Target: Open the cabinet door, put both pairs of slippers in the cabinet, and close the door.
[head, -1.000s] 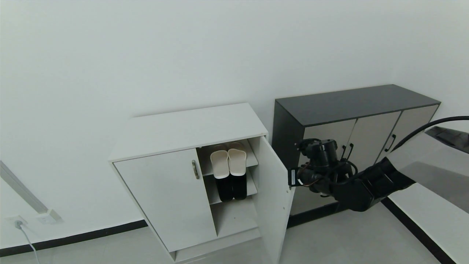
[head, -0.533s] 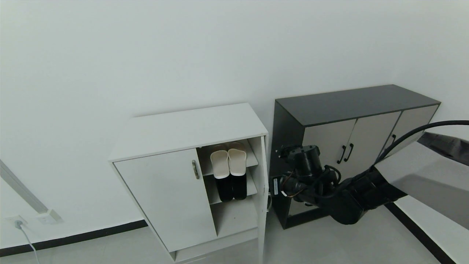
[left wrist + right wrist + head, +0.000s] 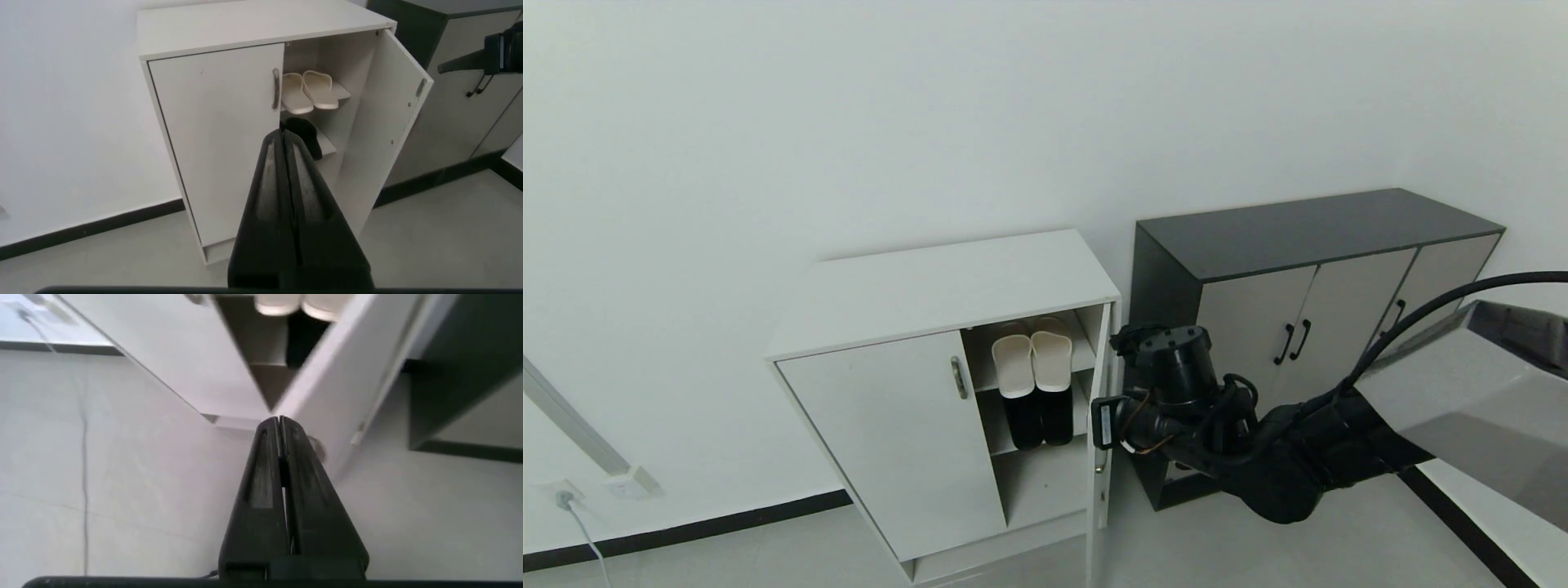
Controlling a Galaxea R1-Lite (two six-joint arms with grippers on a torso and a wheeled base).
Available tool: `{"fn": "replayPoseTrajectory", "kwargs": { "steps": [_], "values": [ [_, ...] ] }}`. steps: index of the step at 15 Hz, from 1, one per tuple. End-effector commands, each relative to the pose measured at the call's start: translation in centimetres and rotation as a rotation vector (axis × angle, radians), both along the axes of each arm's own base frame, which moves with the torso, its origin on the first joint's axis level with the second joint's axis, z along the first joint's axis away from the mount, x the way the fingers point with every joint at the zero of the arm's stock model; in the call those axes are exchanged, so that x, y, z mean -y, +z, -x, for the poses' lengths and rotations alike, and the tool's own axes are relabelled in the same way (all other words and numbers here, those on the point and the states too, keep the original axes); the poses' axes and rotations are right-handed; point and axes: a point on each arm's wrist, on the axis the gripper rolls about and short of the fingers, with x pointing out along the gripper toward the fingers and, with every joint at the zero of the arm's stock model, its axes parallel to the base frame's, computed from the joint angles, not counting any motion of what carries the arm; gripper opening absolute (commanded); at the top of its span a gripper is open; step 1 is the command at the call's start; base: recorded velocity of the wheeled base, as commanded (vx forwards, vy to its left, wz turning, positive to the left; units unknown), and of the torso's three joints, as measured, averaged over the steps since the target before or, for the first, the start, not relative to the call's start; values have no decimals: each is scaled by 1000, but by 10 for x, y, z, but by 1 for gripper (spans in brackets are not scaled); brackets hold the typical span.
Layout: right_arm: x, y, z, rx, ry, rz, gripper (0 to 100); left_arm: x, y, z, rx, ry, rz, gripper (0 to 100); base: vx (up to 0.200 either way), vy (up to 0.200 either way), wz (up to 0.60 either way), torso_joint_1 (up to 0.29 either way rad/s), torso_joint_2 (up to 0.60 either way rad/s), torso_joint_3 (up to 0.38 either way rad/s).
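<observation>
Pressing clenched, empty right gripper (image 3: pixel 282 423) against cabinet door (image 3: pixel 382 131) outer face, evidently to swing it shut; white slippers (image 3: pixel 1032 363), black slippers (image 3: pixel 1037 420) shelved.

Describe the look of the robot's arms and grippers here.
The right arm is black and bulky, with a cylindrical wrist, looped wires, a white label and a thick black hose. The left gripper and right gripper are black tapering wedges with slotted fingers.
</observation>
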Motion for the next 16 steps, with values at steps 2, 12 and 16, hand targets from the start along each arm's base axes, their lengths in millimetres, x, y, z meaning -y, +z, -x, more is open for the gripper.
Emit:
{"fn": "replayPoseTrajectory", "kwargs": {
  "steps": [2,12,16],
  "values": [
    [3,23,14,18,37,-60,0,0,0,0,-1,1,0,0,0,0,0,0,0,0],
    [43,34,26,51,21,11,0,0,0,0,-1,1,0,0,0,0,120,1,0,0],
    [49,26,24,32,43,32,0,0,0,0,-1,1,0,0,0,0,450,3,4,9]
  ]
}}
